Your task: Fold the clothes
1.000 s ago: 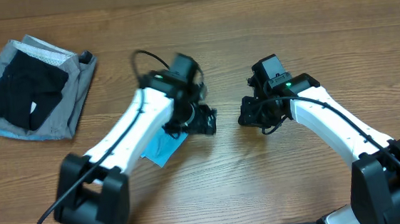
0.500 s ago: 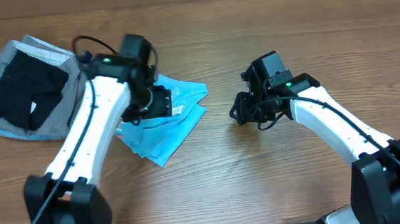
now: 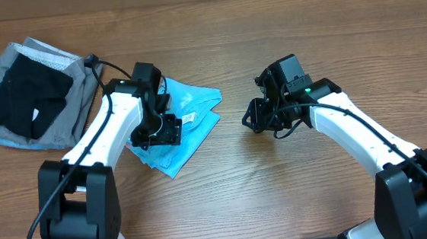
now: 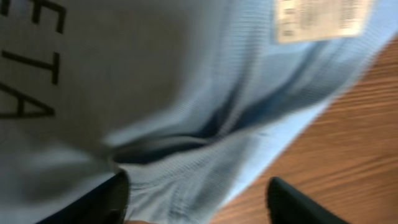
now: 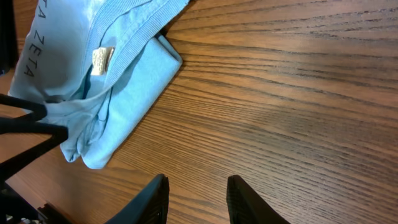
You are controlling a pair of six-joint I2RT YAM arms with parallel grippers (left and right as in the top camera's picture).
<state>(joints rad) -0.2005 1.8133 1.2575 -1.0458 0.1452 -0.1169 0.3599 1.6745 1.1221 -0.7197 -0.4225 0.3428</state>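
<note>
The left gripper (image 4: 198, 186) has its fingers (image 4: 109, 199) set apart with nothing pinched. One dark finger sits over the T-shirt (image 4: 186, 93) and the other over bare table (image 4: 364, 143). The shirt's folded edge lies in the gap between them. The view is blurred, so I cannot tell whether either finger touches the cloth. Beyond the fingers, light-blue fabric fills most of the frame. It has dark lettering (image 4: 31, 68) at one side and a pale label (image 4: 320, 18) near its far edge.

The right gripper (image 5: 199, 199) is open too, its fingers (image 5: 155, 199) spread over bare wood with nothing between them. It is apart from the shirt, which lies off toward the left arm. A ribbed hem and the same label show there.

From overhead, the T-shirt lies folded into a small, rough bundle on the table, a little toward the left arm's side of the middle. The left gripper is over its near part, and the right gripper is close to its other edge without touching. Farther out on the left side sits a pile (image 3: 32, 92): a black garment on top of a grey one.
</note>
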